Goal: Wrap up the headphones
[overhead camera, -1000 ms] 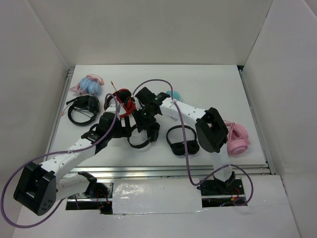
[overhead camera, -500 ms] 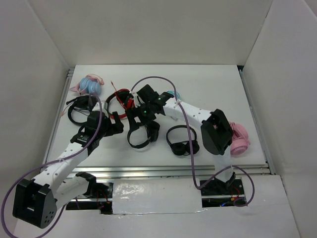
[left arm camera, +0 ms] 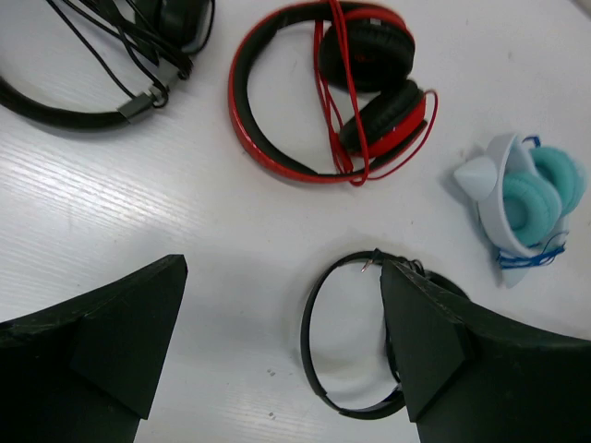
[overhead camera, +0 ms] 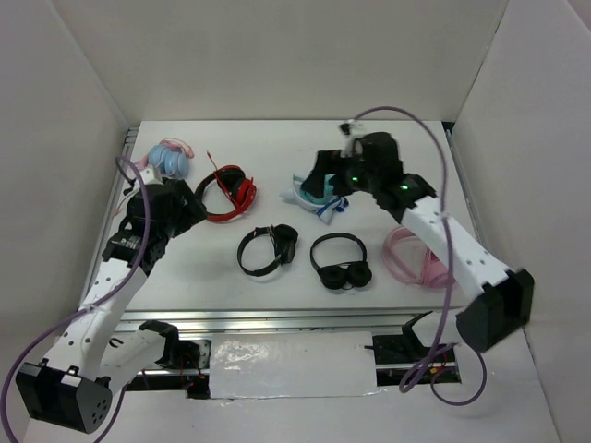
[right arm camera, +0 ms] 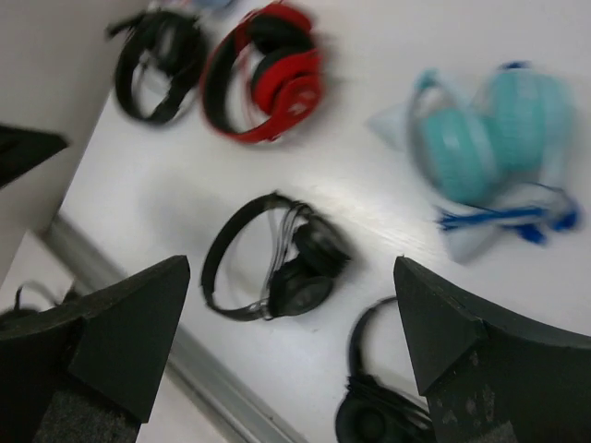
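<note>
The headphones (right arm camera: 309, 268) lie flat beneath the open, empty right hand (right arm camera: 290, 273).

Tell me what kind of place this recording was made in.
Probably a lab robot test cell, not a home: a white tabletop boxed in by plain white panel walls, with a red-and-black over-ear headphone pair and a teal cat-ear headphone pair laid out among others as props.

In the left wrist view, the slim black on-ear headphones (left arm camera: 305, 346) have their earcups hidden behind the black finger (left arm camera: 443, 351) at lower right. The bulky black headset (left arm camera: 65, 111) is cut off at upper left. Part of the right wrist view is blurred.
</note>
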`<state>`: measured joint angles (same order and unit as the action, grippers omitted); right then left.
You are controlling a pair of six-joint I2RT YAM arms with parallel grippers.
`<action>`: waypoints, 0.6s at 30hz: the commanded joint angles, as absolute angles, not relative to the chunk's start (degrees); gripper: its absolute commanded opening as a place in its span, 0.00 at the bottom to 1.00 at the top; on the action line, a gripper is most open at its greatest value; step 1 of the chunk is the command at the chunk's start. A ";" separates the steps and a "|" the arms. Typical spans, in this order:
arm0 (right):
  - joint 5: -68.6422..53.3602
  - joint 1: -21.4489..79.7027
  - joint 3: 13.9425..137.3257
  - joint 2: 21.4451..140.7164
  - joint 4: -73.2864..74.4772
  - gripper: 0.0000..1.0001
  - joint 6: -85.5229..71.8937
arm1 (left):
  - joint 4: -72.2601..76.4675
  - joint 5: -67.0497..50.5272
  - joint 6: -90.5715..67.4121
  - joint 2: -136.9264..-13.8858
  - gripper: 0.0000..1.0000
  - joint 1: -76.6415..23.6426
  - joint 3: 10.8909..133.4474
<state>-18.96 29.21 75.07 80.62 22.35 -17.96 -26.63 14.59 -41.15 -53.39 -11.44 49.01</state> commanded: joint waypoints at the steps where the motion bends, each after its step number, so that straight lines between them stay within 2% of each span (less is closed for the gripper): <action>1: -10.66 23.40 69.01 70.60 20.73 1.00 -21.88 | -34.44 19.33 -44.56 -52.47 0.99 -10.02 55.26; 4: 6.00 20.23 64.17 60.51 25.64 1.00 -22.77 | -37.35 20.21 -44.65 -52.21 0.99 -9.23 57.39; 8: 15.71 17.24 58.38 51.63 29.00 1.00 -22.77 | -38.41 20.04 -43.86 -50.63 0.99 -8.09 58.80; 13: 16.35 14.16 53.53 41.59 26.90 1.00 -22.94 | -39.46 21.27 -42.80 -49.13 0.99 -7.38 60.29; 18: 15.47 11.69 53.17 39.90 27.86 1.00 -23.47 | -39.82 22.33 -42.98 -47.55 0.99 -6.77 59.85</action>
